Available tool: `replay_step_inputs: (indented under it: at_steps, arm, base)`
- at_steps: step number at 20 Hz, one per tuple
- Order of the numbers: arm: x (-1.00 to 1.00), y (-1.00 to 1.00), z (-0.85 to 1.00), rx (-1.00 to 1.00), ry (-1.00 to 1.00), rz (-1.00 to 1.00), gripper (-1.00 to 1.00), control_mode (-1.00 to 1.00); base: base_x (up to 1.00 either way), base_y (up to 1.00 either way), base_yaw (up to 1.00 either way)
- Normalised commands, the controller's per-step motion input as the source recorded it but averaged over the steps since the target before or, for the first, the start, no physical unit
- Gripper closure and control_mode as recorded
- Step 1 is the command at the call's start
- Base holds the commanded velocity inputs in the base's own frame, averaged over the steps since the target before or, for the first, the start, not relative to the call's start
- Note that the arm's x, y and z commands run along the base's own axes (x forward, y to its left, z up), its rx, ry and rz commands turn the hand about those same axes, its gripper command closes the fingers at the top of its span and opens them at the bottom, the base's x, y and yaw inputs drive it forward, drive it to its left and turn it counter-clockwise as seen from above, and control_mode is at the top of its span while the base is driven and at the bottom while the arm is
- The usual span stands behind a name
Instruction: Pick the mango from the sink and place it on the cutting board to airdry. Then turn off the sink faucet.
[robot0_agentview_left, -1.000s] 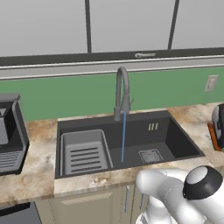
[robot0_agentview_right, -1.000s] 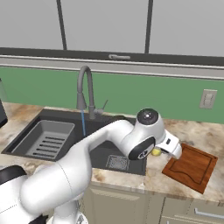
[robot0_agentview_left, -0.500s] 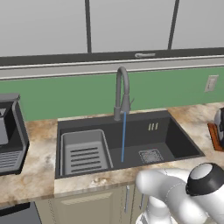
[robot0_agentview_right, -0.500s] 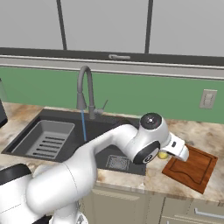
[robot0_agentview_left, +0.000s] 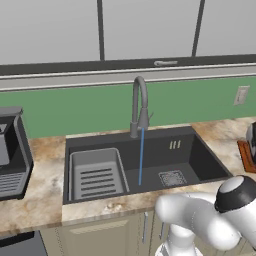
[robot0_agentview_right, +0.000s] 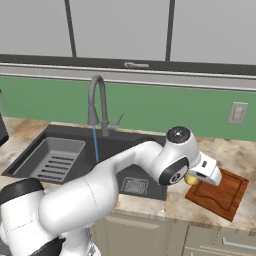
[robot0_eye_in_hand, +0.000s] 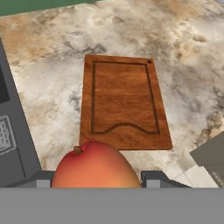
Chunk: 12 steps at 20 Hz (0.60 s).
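Observation:
The orange-red mango (robot0_eye_in_hand: 94, 168) is gripped between my gripper's (robot0_eye_in_hand: 96, 180) two dark fingers, low in the hand view. It hangs above the marbled counter, just short of the near edge of the reddish-brown cutting board (robot0_eye_in_hand: 124, 100). From the right base camera, the gripper (robot0_agentview_right: 193, 178) holds the mango (robot0_agentview_right: 190, 178) at the left corner of the cutting board (robot0_agentview_right: 222, 187). The dark sink (robot0_agentview_left: 165, 152) lies to the left. Its grey gooseneck faucet (robot0_agentview_left: 140, 105) pours a blue water stream (robot0_agentview_left: 141, 157).
A grey ribbed rack tray (robot0_agentview_left: 97, 175) fills the sink's left half, and a square drain grate (robot0_agentview_left: 172, 177) lies in the right. A dark coffee machine (robot0_agentview_left: 10, 150) stands on the counter at far left. A wall outlet (robot0_agentview_right: 237, 112) sits behind the board.
The arm has swung slightly right, carrying the mango from over the counter just left of the board to the board's near-left corner. Water keeps running.

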Motion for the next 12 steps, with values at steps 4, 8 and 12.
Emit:
replay_step_inputs:
  at_steps: [4,8,12]
  arm:
    - [0.03,-0.11,0.00,0.02,0.13,0.00,1.00,-1.00]
    - [0.02,-0.12,0.00,0.06,0.04,0.01,1.00,-1.00]
    - [0.00,-0.18,0.00,0.11,-0.01,0.06,1.00,-1.00]
  base:
    - [0.00,0.00,0.00]
    - [0.00,0.00,0.00]
    - [0.00,0.00,0.00]
